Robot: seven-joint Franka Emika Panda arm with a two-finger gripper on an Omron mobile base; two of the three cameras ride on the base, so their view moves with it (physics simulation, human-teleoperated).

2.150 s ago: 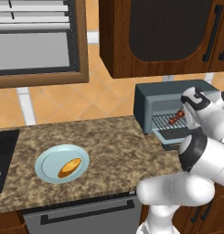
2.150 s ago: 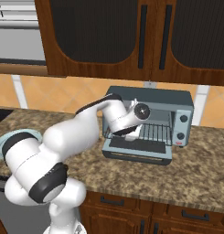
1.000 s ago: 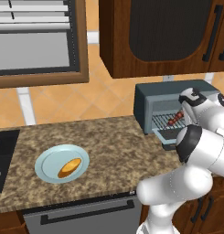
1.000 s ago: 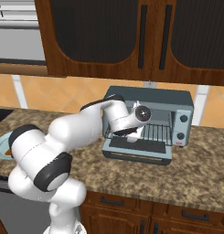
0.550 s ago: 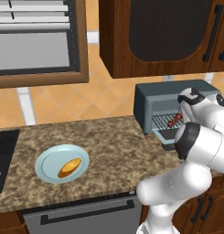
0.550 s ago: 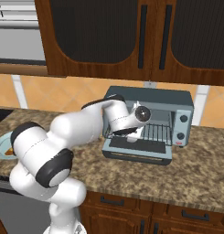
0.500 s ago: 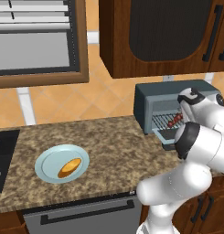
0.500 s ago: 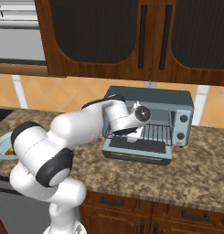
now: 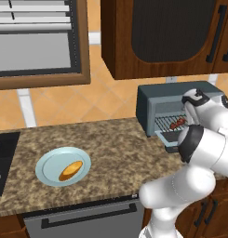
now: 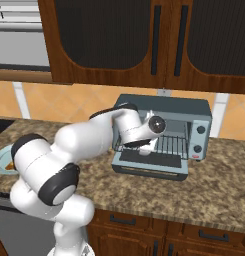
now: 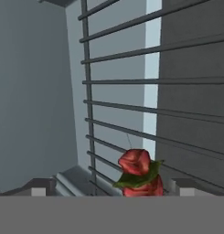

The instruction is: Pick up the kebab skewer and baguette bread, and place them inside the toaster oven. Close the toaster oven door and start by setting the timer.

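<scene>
Speckled brown granite counter [image 9: 115, 148] runs under dark wood cabinets; the boxy blue-grey toaster oven [image 10: 199, 112] sits at its far right, against the wall.

The oven's drop-down glass door [image 10: 150, 165] lies folded flat toward the near side, so the wire rack [image 11: 118, 114] inside is open to reach.

White arm extends into the oven mouth, hand just above the rack. Two-finger gripper [image 11: 109, 186]: finger tips stand wide apart at either side of the hand view, nothing clamped between them — released.

Round pale blue plate [image 9: 48, 162] sits on the counter well left of the oven, near the front edge. The stubby golden baguette piece [image 9: 70, 170] rests on it, untouched.

Kebab skewer of dark red chunks [image 11: 140, 173] lies on the rack bars, between the spread tips in the hand view; whether it touches them I cannot tell. From the left base view it sits near the middle of the rack [image 9: 178, 122].

Judgement: skewer step looks done; baguette, door and timer remain. Withdrawing must clear the rack without dragging the skewer.
</scene>
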